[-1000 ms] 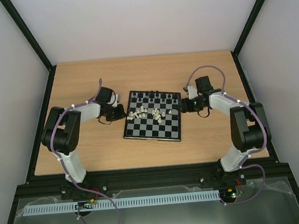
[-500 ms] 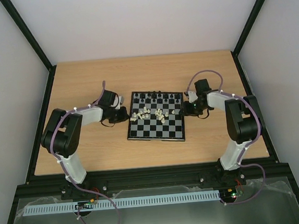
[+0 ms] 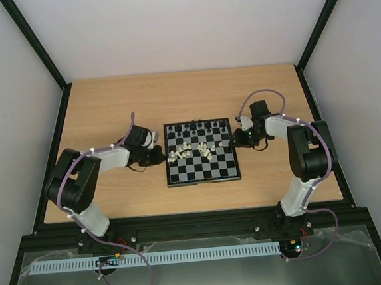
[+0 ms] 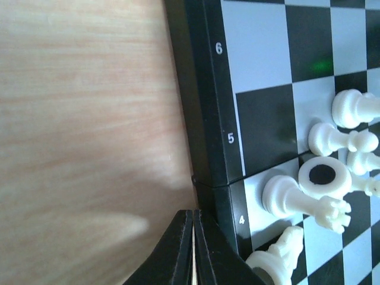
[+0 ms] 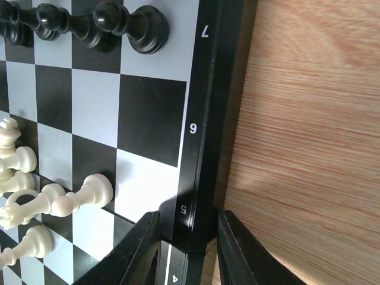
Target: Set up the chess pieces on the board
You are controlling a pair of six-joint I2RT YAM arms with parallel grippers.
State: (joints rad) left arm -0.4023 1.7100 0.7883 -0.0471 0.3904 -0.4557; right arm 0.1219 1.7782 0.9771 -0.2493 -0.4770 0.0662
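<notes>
A small square chessboard (image 3: 203, 171) with black and pale grey-white checkered squares and a thin black border lies flat near the middle of the light wooden table (image 3: 107, 110), between the two arms; a row of tiny black chessmen (image 3: 196, 125) stands along its far edge, and the tiny cream-white chessmen (image 3: 192, 149) are bunched loosely across its middle ranks, well short of the near rows, which are bare

The left gripper (image 3: 160, 156) sits low at the chessboard's left edge; in the left wrist view its two black fingers (image 4: 178, 249) are pressed together with only a thin line between them and nothing held, their tips (image 4: 193, 217) touching the black border just beside the printed 4; several cream-white chessmen (image 4: 285, 199) lie tipped on their sides on the squares close by, one showing its round base with a dark centre

The right gripper (image 3: 235, 138) sits low at the chessboard's right edge; in the right wrist view its jaws (image 5: 189, 217) stand apart and straddle the black border at the printed 5, one finger (image 5: 142, 249) over the playing squares and the other over the bare wood; whether either finger presses the rim is not clear; the black chessmen (image 5: 101, 24) stand in line near the 7, and more cream-white chessmen (image 5: 59, 202) lie toppled to the inner side of that finger
</notes>
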